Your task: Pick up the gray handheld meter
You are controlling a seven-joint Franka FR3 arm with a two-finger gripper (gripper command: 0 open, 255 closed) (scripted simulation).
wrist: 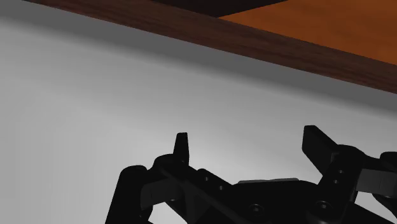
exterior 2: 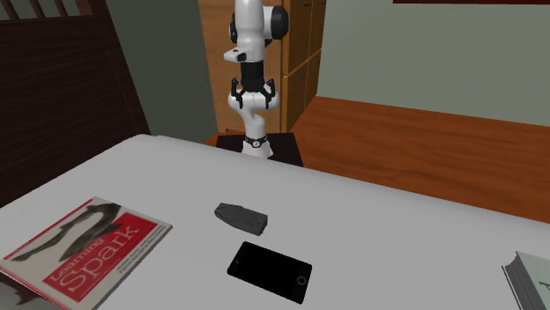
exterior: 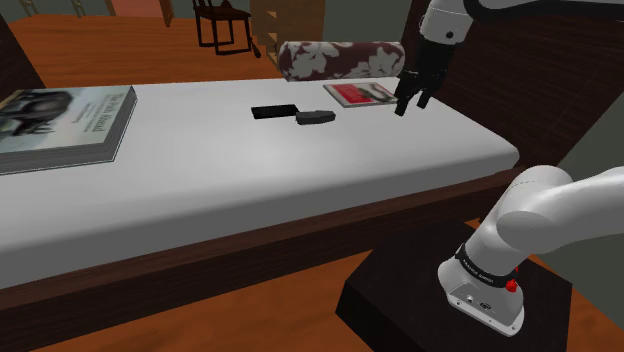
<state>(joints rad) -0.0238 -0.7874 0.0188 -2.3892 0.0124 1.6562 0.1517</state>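
My gripper (exterior: 412,103) hangs open and empty. The gray handheld meter (exterior: 314,118) lies on the bed (exterior: 200,190) near the shoulder view's middle, higher up, its long axis crosswise.

A bed (exterior: 300,190) with a plain white cover and a dark wood frame fills the middle of the room. Beyond the bed lies an orange-brown wooden floor (exterior: 130,45), where a dark wooden chair (exterior: 222,22) stands. At one end of the bed rises a dark plank headboard (exterior 2: 62,97). Past the bed's side stand a light wood cabinet (exterior 2: 304,53) and a grey-green wall (exterior 2: 423,53).
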